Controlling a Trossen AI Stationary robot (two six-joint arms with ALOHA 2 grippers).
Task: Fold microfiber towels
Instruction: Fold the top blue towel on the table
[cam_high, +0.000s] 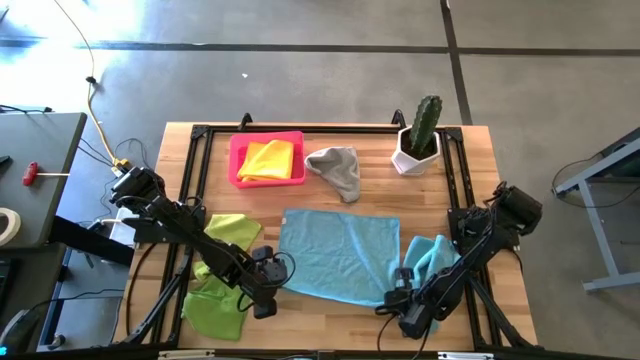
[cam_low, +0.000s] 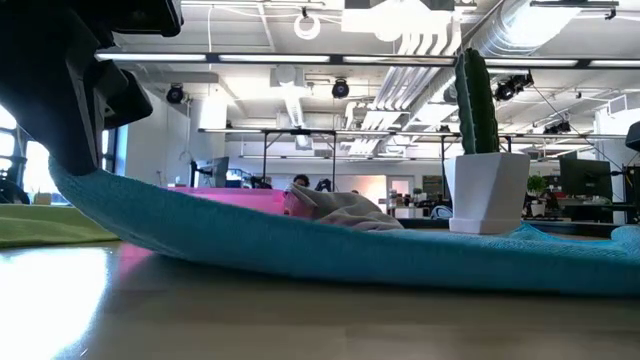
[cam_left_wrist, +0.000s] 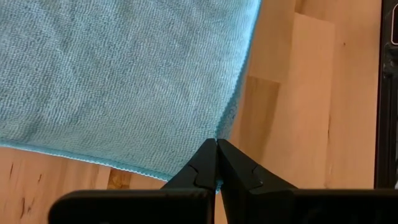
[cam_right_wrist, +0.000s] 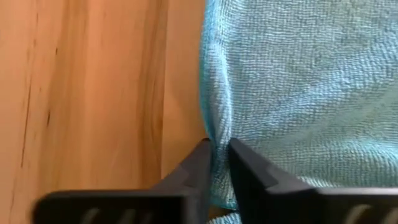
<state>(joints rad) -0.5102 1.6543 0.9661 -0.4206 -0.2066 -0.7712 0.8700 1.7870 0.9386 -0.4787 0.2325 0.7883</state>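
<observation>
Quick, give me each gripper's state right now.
Left gripper: shut on a corner of the spread blue towel.
Right gripper: fingers on either side of the same towel's edge, narrow gap; a firm grip cannot be told.

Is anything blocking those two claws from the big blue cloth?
No. The left gripper is shut on the blue towel at one near corner, the right gripper on the other.

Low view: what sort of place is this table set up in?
Probably an open industrial lab or workshop: exposed ceiling ducts and strip lights overhead, monitors on benches behind, and a bare concrete floor around the wooden table.
</observation>
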